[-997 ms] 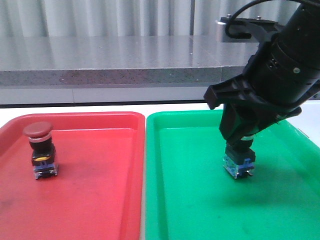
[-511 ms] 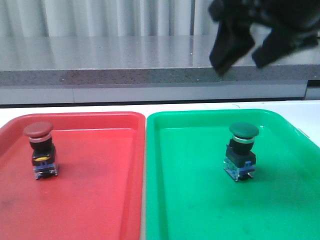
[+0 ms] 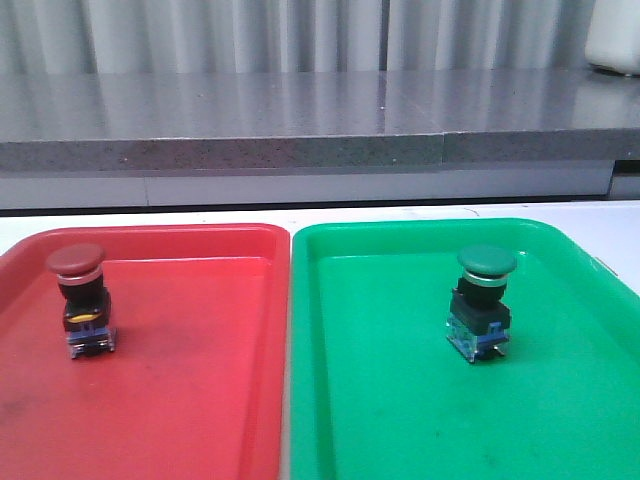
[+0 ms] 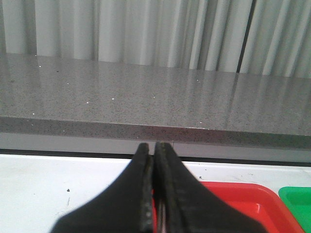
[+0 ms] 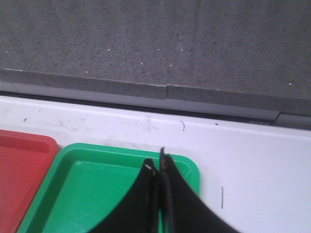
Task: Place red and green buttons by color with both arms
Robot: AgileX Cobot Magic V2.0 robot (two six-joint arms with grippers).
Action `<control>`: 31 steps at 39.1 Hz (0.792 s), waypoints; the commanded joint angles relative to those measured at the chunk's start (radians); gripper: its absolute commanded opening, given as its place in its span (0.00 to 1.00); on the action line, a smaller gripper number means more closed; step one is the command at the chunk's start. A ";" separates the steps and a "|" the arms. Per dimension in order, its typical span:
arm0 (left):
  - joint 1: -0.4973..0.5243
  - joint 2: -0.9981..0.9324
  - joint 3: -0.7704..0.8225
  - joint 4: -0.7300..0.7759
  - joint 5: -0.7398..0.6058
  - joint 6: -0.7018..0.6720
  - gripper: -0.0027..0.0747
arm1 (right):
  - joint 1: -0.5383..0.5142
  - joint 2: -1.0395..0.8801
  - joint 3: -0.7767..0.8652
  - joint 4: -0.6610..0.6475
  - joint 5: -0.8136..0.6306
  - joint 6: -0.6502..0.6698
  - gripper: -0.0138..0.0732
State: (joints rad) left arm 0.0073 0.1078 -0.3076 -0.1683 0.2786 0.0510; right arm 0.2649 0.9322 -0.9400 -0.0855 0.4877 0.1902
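In the front view the red button point(image 3: 80, 300), with a dull red cap, black body and yellow band, stands upright in the red tray point(image 3: 200, 400). The green button point(image 3: 483, 303), with a green cap and blue base, stands upright in the green tray point(image 3: 400, 400). Neither arm shows in the front view. In the left wrist view my left gripper point(image 4: 154, 145) is shut and empty, above the white table near the red tray's corner point(image 4: 243, 199). In the right wrist view my right gripper point(image 5: 159, 162) is shut and empty, high above the green tray's far corner point(image 5: 97, 184). Neither button shows in the wrist views.
A grey stone counter point(image 3: 300, 120) runs along the back, with pleated white curtains behind it. A white object point(image 3: 615, 35) stands on the counter at the far right. The white table point(image 5: 252, 170) shows beyond and to the right of the trays.
My right gripper let go of the green button, rose up and left the front view. The green button stays upright in the green tray. The red button has not moved.
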 commanded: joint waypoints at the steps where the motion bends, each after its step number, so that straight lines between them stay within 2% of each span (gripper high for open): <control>1: 0.003 0.011 -0.025 -0.003 -0.084 -0.003 0.01 | -0.007 -0.096 0.059 -0.028 -0.060 -0.001 0.02; 8: 0.003 0.011 -0.025 -0.003 -0.084 -0.003 0.01 | -0.007 -0.312 0.303 -0.035 -0.131 -0.002 0.02; 15: 0.003 0.011 -0.025 -0.003 -0.084 -0.003 0.01 | -0.007 -0.548 0.497 -0.112 -0.154 -0.002 0.02; 22: 0.003 0.011 -0.025 -0.003 -0.084 -0.003 0.01 | -0.007 -0.713 0.544 -0.123 -0.144 -0.001 0.02; 31: 0.003 0.011 -0.025 -0.003 -0.084 -0.003 0.01 | -0.007 -0.743 0.545 -0.123 -0.144 -0.001 0.02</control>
State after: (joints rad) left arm 0.0073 0.1078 -0.3076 -0.1683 0.2786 0.0510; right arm 0.2630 0.1813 -0.3701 -0.1902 0.4244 0.1902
